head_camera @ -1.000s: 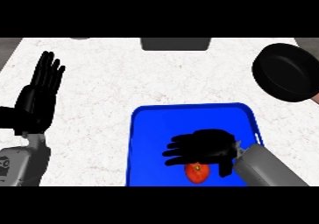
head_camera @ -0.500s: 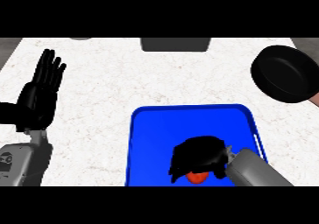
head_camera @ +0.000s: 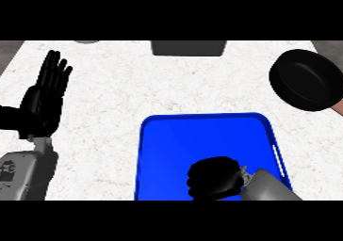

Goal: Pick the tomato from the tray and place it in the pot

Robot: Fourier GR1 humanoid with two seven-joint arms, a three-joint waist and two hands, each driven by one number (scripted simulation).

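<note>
Right hand (head_camera: 215, 178) sits lower on tray (head_camera: 202, 136) than before, fingers curled over hidden tomato. Grasp step. Next: lift, carry to pot (head_camera: 308, 80) beyond it, rightward. Left hand (head_camera: 45, 99) open.

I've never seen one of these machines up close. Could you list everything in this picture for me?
counter: one, white and speckled, fills the view
tray: one, blue, lower middle of the counter
pot: one, black with a pinkish handle, upper right
block: one, grey, middle of the top edge
small item: one, grey, cut off at the top edge on the left; cannot tell what it is
tomato: none visible; perhaps hidden inside the curled right robot hand
left robot hand: one, black, open with fingers up, resting at the left
right robot hand: one, black, fingers curled, over the tray's near end
left forearm: one, grey, lower left
right forearm: one, grey, lower right
</note>
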